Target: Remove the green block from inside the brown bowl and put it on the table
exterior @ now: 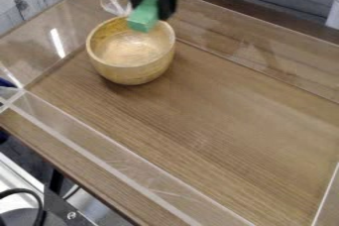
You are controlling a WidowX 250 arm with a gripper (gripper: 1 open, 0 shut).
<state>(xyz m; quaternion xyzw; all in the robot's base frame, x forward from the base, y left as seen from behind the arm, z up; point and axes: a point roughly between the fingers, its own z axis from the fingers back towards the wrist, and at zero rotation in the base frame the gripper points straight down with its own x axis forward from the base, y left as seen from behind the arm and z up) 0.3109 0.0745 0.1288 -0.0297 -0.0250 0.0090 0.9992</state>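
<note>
The green block (143,14) hangs in the air above the far rim of the brown bowl (130,53), tilted, with my gripper (149,10) shut on it. The black gripper comes down from the top edge of the view, and its fingers (169,2) flank the block. The bowl's pale inside shows nothing in it. The bowl rests on the table (225,121) at the back left.
Clear plastic walls (93,136) run along the table's edges, one close to the bowl's left and another across the front. A wide stretch of wood-grain tabletop lies to the right of and in front of the bowl.
</note>
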